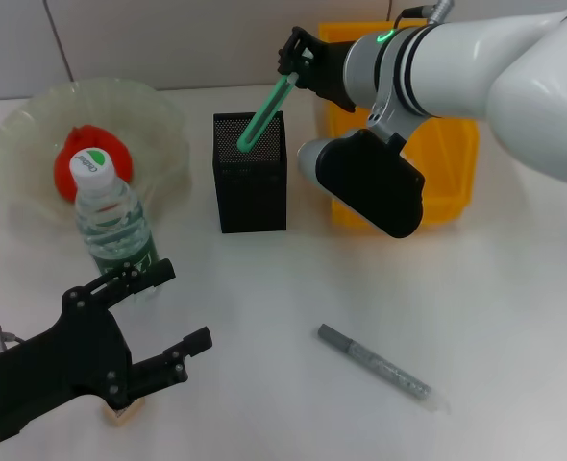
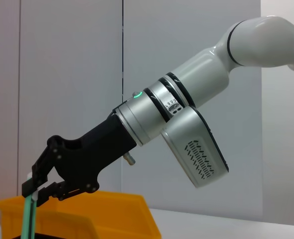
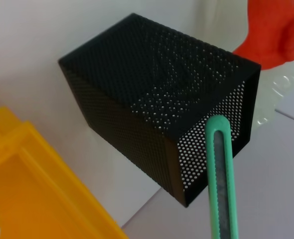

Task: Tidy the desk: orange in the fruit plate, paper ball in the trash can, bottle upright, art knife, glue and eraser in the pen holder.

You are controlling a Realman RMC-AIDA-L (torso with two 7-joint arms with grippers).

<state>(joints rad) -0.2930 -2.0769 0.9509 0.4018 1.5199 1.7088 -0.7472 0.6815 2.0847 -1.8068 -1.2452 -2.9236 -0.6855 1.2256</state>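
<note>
The right gripper (image 1: 293,60) hangs above the black mesh pen holder (image 1: 251,173) at the far middle of the white table (image 1: 476,317). Its fingers are clamped on the top end of the green art knife (image 1: 262,115), which is tilted, with its low end over the open mouth of the holder. In the right wrist view the green knife (image 3: 221,174) crosses in front of the holder's near corner (image 3: 187,149); whether the tip touches the rim cannot be told.

Just to the right of the holder, under the right arm, stands the yellow plastic trash bin (image 1: 452,168), partly hidden by the arm's dark wrist cover. To the far left lies the clear glass fruit plate (image 1: 34,134) with a red-orange object (image 1: 86,154) in it. The clear plastic water bottle with white cap and green label (image 1: 110,221) stands upright at the near edge of the plate and hides part of the red-orange object.

The left gripper (image 1: 183,317) hangs in the air at the near left, its black fingers spread apart and holding nothing. One finger reaches close to the bottle's base. Under this gripper a small tan object (image 1: 120,413) shows on the table, mostly covered. A grey pen-shaped stick (image 1: 380,367) lies alone on the near right of the table, well apart from both grippers.
</note>
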